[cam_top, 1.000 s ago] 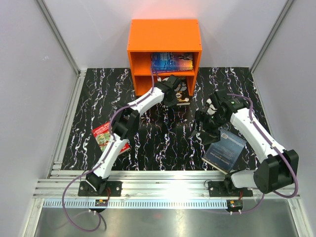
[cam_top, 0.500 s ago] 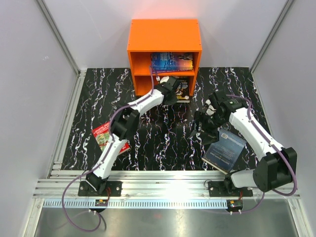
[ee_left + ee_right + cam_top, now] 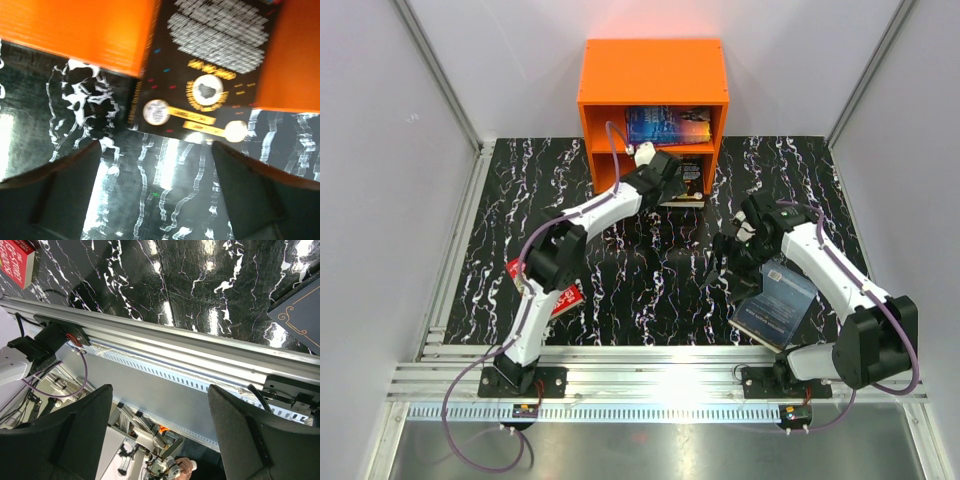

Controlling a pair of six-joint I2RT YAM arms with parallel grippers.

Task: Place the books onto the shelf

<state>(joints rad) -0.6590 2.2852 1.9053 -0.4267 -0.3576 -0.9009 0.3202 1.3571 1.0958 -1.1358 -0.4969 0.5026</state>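
Note:
The orange shelf [image 3: 654,70] stands at the back of the table. A blue book [image 3: 668,125] lies in its upper compartment. A black book with gold print [image 3: 688,183] lies in the lower compartment, its near end sticking out onto the table; in the left wrist view the black book [image 3: 205,65] lies between the orange walls [image 3: 80,30]. My left gripper [image 3: 667,186] [image 3: 157,170] is open just in front of it, holding nothing. A red book [image 3: 532,272] lies partly under the left arm. My right gripper [image 3: 723,262] [image 3: 160,430] is open and empty beside a dark blue-grey book [image 3: 778,305].
The table top is black with white marbling [image 3: 650,270]. An aluminium rail [image 3: 650,360] runs along the near edge, with both arm bases on it. Grey walls close in the left, right and back sides. The right wrist view shows the red book [image 3: 17,262] and the rail [image 3: 200,355].
My left gripper has opened and moved up from the black book, which is still in the lower compartment. The right arm has shifted only slightly.

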